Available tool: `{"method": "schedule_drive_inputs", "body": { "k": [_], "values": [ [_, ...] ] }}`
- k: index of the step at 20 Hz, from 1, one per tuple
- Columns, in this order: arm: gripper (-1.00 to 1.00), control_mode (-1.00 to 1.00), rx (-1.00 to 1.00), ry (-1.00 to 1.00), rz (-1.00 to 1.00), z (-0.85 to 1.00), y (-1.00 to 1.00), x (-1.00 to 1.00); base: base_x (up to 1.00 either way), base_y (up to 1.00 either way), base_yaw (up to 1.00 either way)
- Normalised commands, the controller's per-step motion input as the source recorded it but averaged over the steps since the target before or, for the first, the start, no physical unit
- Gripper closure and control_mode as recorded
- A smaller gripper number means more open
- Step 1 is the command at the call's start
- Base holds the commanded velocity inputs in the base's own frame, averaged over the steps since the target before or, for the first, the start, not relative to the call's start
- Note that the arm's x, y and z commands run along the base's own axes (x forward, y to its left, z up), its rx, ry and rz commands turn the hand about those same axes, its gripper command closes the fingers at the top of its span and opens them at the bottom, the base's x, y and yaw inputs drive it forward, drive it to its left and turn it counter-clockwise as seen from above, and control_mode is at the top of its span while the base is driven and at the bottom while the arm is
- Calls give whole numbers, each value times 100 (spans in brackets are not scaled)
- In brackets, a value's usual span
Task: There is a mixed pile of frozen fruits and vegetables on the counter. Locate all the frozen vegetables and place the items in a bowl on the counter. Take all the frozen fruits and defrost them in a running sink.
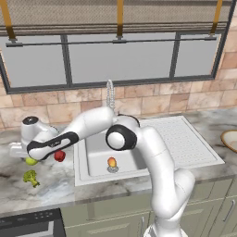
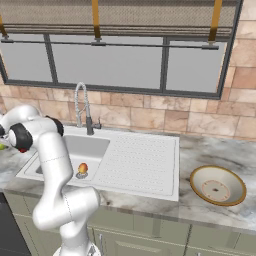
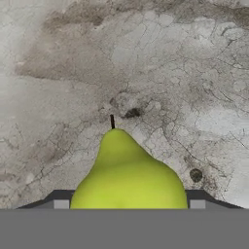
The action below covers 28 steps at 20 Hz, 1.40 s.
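In the hand view a yellow-green pear-shaped fruit (image 3: pixel 129 175) sits between my gripper's (image 3: pixel 129 204) fingertips (image 3: pixel 61 203), which press against its two sides, over the marble counter (image 3: pixel 146 73). In the left base view the gripper (image 1: pixel 31 159) is low at the far left of the counter (image 1: pixel 60 187), on the same fruit (image 1: pixel 30 161). Just to its right is the small red piece (image 1: pixel 59 156), and the green broccoli (image 1: pixel 30 177) lies in front. The orange-red fruit (image 1: pixel 111 162) (image 2: pixel 83 168) rests by the drain in the sink (image 1: pixel 185 143) (image 2: pixel 135 160). The tan bowl (image 2: pixel 217 186) (image 1: pixel 231 139) stands on the counter, right of the sink.
A chrome spring-coil faucet (image 1: pixel 110 95) (image 2: pixel 82 105) rises behind the basin, with no water seen running. A ribbed drainboard (image 2: pixel 142 157) lies between basin and bowl. A brick wall and window close off the back. A dark appliance top (image 1: pixel 32 222) sits below the counter's front left.
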Motion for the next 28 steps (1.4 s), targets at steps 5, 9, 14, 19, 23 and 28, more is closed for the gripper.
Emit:
{"method": "schedule_drive_inputs", "body": {
  "k": [5,9,14,19,23,28],
  "values": [
    [100,-100,0,-10,-7,27,-12,-47,0,0,0],
    [100,-100,0,-10,-8,39,-30,-46,0,0,0],
    [100,-100,1,-9,-7,54,-31,-29,0,0,0],
    [100,-100,6,-1,-9,61,-30,-18,0,0,0],
    [100,-100,7,0,-9,63,-41,-17,0,0,0],
    [100,-100,5,-1,-2,48,-54,-23,0,0,0]
  ]
}}
